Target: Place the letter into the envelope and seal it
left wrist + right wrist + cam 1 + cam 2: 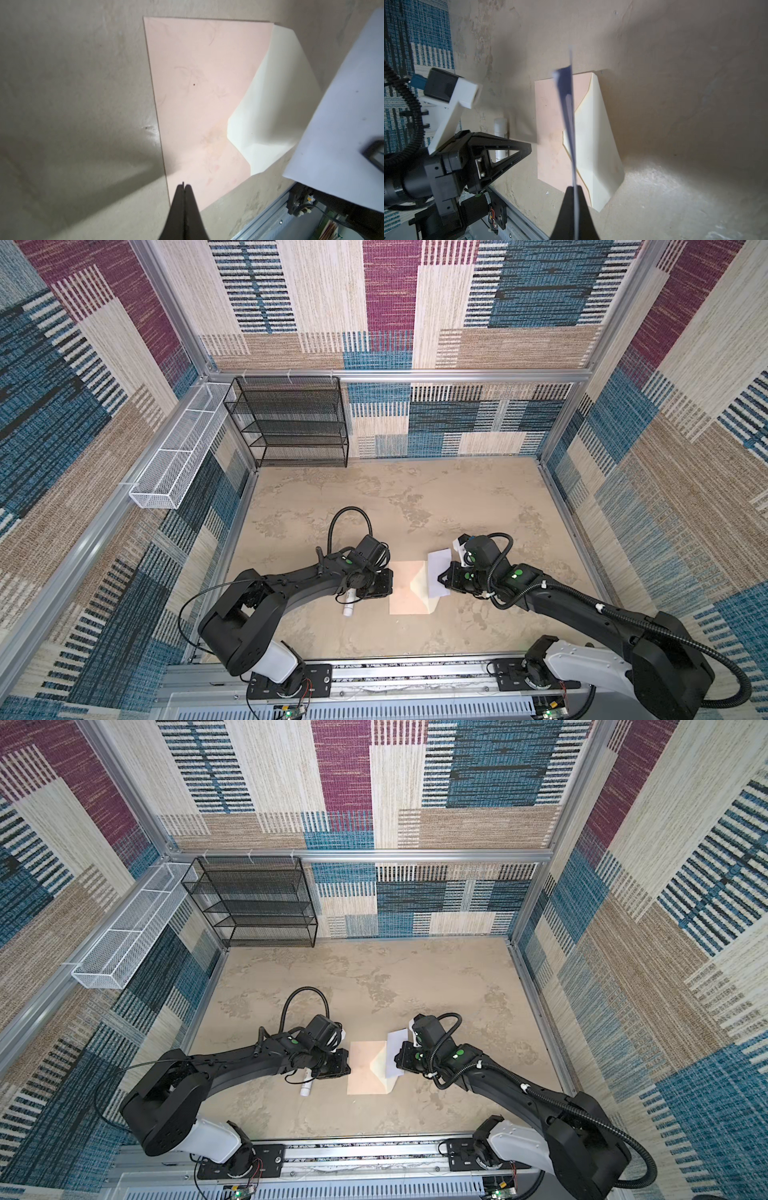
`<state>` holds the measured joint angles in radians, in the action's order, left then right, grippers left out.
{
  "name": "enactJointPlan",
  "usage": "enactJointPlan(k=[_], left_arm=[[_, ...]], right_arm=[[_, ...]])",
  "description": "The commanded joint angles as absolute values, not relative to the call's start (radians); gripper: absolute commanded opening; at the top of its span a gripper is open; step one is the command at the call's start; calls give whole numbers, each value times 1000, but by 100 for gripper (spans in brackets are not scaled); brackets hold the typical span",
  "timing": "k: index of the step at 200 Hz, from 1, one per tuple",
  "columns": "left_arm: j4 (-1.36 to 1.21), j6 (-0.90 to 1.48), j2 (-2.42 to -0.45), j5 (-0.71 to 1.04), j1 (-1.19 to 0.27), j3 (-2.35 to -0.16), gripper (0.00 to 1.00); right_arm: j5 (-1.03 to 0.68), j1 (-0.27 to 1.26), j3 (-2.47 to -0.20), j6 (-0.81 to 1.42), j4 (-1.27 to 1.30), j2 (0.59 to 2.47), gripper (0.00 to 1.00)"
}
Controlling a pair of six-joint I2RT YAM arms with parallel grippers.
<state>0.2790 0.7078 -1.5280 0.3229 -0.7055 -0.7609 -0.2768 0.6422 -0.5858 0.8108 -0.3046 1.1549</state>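
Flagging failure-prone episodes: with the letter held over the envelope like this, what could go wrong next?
1. The flap stands half up and curled, so the letter might catch on it rather than enter.
2. The left gripper, shut, sits at only one edge of the envelope; a push could pivot it.
3. The right gripper pinches the letter at one edge; it may bend.

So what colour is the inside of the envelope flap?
Cream flap, pale pink envelope; clearest in the left wrist view.

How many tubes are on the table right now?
1. The tube lies on the table, left of the envelope in a top view, partly under the left arm. The arms could hide another.
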Motion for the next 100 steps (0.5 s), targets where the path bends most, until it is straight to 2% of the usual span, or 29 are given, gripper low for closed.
enactJointPlan(k=[1,100], left_arm=[[262,722,-1546,334,-706,-764,0],[233,718,-1602,353,-706,-734,0]], right_arm=[[-247,645,-597,799,-308,1175,0],[-237,650,-587,765,-308,1245,0]])
